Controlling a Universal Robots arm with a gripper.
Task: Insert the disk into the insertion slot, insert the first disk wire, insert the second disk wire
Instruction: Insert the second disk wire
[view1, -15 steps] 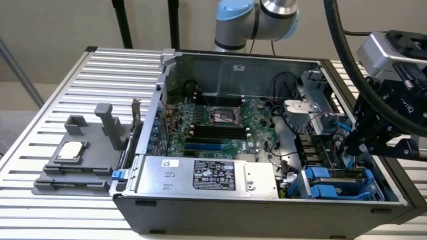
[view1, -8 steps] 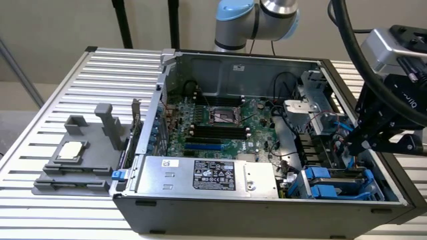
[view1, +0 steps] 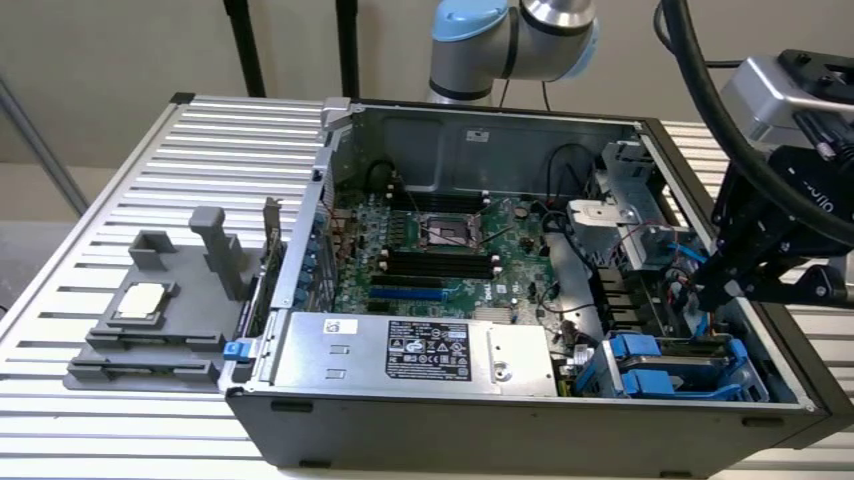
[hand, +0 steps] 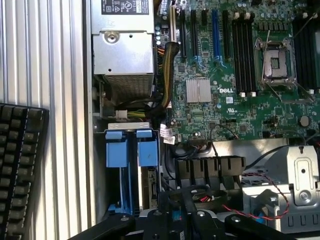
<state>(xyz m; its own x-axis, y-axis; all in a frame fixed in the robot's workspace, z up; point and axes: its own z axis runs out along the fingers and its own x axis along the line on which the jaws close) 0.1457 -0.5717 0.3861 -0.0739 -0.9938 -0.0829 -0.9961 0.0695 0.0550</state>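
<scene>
the disk sits seated in the insertion slot, in the corner of the open computer case just beside the silver power supply; from the wrist view i see the blue tabs of its frame on top of the cage, with the disk's edge below them. my gripper hangs inside the case just beyond the slot, on the side away from the power supply, low among the wiring. my jaws are mostly closed, but i cannot tell whether a connector is between them, since the tips are buried in dark cabling.

the risks i judge from here: a red-and-black wire loops close to my fingers and could snag and be pulled from its seat if i travel sideways. the black cable bundle beside the slot could get pushed into the green motherboard. a plug offered tilted to the disk's port could bend pins or jam. my thick hose hangs clear of the case wall but could drag on it.
</scene>
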